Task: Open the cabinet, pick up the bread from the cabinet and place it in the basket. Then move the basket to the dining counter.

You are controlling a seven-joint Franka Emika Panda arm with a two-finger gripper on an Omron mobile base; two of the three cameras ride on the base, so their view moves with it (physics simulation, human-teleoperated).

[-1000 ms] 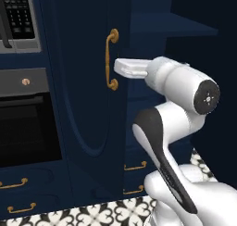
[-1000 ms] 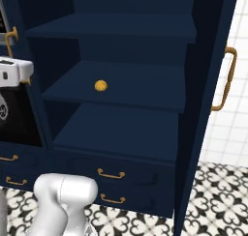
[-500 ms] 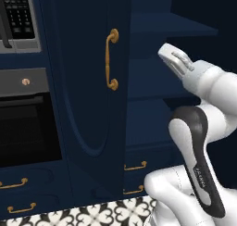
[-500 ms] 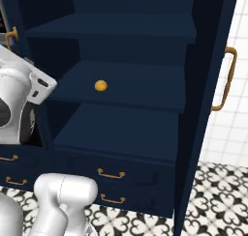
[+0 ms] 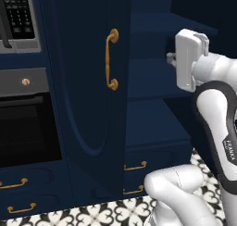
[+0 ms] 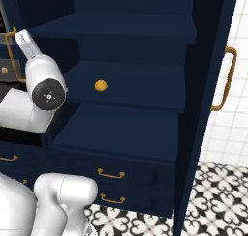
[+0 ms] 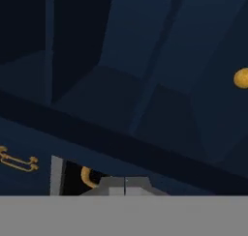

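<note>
Both cabinet [image 6: 193, 99] doors open; bread [image 6: 100, 85] mid-shelf

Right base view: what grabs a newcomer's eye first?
The small golden bread, alone on the middle shelf of the open navy cabinet, stands out against all that dark blue. Next is the white arm, raised at the cabinet's left edge with its gripper pointing forward and holding nothing. The brass handle on the swung-open right door also catches the eye.

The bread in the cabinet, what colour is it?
Golden-orange. The bread shows best in the right base view, sitting on a navy shelf.
</note>
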